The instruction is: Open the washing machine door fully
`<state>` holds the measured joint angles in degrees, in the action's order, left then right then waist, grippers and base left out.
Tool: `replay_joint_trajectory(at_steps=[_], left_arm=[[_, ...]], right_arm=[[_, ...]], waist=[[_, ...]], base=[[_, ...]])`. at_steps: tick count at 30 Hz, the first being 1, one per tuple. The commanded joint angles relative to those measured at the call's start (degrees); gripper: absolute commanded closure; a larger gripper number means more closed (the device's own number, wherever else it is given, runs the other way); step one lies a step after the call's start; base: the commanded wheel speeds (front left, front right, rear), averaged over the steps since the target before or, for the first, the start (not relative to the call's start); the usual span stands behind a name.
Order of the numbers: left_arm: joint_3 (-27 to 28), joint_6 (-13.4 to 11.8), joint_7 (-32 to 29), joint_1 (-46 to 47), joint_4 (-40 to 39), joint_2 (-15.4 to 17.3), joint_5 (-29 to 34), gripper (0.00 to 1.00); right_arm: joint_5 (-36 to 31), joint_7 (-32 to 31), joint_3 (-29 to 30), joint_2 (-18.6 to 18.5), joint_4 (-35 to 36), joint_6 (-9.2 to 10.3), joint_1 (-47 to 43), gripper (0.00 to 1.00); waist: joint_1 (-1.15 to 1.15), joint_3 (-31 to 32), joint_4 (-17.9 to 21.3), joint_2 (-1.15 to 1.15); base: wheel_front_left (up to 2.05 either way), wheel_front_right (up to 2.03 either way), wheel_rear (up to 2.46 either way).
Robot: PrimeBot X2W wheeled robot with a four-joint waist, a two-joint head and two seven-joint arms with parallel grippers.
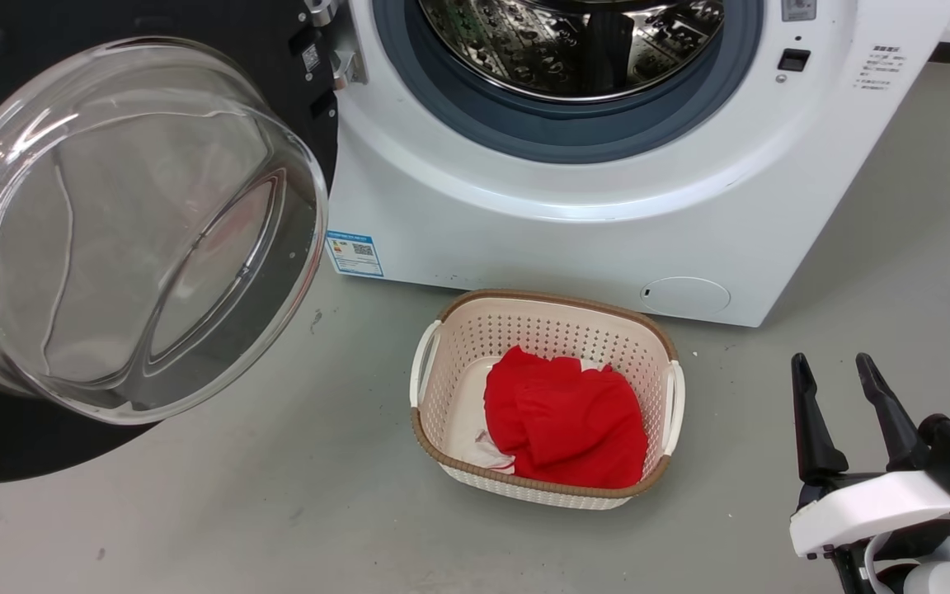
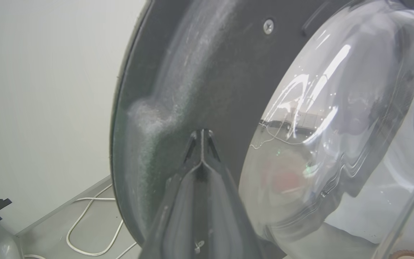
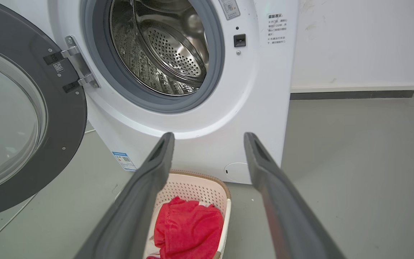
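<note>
The washing machine door (image 1: 129,231), a glossy black disc with a bulging clear glass bowl, hangs swung wide to the left of the white front-loading washing machine (image 1: 524,239). The left tool (image 2: 201,138), fingers pressed together, noses its inner face, likely to push. The right tool (image 1: 831,363) waits, fingers apart.

A laundry corner in a plain, bare room, whether utility room or test space I cannot tell. A white front-loader (image 1: 574,214) stands on a smooth grey floor (image 1: 854,272), a basket (image 1: 475,338) of red cloth (image 1: 566,421) before it. Around are a blank white wall (image 3: 354,43), dark skirting (image 3: 350,94) and a loose white cable (image 2: 81,230)
</note>
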<state>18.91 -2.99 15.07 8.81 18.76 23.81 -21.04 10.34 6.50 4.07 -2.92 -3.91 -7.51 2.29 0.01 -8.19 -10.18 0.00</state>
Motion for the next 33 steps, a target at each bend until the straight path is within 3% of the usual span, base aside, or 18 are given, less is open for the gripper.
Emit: replay_joint_trajectory(at_steps=[1, 5, 12, 13, 15, 16, 24, 33], left_arm=[[0.90, 0.28, 0.13, 0.57, 0.47, 0.11, 0.70, 1.00], [3.01, 0.85, 0.13, -1.81, -0.76, -1.51, 2.99, 1.00], [2.51, 1.25, 0.14, -10.01, -9.47, -8.75, 7.86, 1.00], [2.23, 1.22, 0.14, -11.32, -10.79, -10.08, 8.42, 0.84], [1.56, 1.36, 0.14, -13.18, -13.08, -12.43, 9.04, 0.17], [1.09, 1.60, 0.14, -13.93, -14.30, -13.52, 9.43, 0.00], [-3.93, 4.34, 0.14, -17.55, -20.80, -18.99, 12.08, 0.00], [-12.64, 6.56, 0.14, -15.36, -23.55, -20.41, 14.93, 0.00]], right_arm=[[-0.13, 0.27, -0.16, 0.08, -0.17, 0.04, 0.67, 0.00], [0.36, 0.84, -0.86, 0.07, -0.90, 0.04, 0.38, 0.00], [0.25, 1.51, -1.28, 0.08, -1.88, 0.04, -1.30, 0.00], [0.48, 1.49, -1.40, 0.08, -2.00, 0.03, -1.40, 0.00], [0.42, 1.67, -1.51, 0.08, -2.02, 0.03, -1.53, 0.00], [-0.40, 1.74, -1.59, 0.08, -1.92, 0.04, -1.69, 0.00], [-3.02, 2.09, -1.60, 0.08, -1.08, 0.04, -2.73, 0.00], [-5.22, 1.83, -2.02, 0.08, 0.94, 0.04, -3.37, 0.00]], waist=[[-0.01, 0.20, 0.39, 0.00], [-0.01, 1.23, 1.36, 0.00], [-0.01, 3.67, 1.80, 0.00], [-0.01, 3.99, 1.80, 0.00], [-0.01, 4.74, 1.66, 0.00], [-0.01, 5.05, 1.60, 0.00], [-0.01, 6.88, 1.85, 0.00], [-0.01, 7.71, 5.19, 0.00]], base=[[0.00, 0.00, 0.00], [0.00, 0.00, 0.00], [0.00, 0.00, 0.00], [0.00, 0.00, 0.00], [0.00, 0.00, 0.00], [0.00, 0.00, 0.00], [0.00, 0.00, 0.00], [0.00, 0.00, 0.00]])
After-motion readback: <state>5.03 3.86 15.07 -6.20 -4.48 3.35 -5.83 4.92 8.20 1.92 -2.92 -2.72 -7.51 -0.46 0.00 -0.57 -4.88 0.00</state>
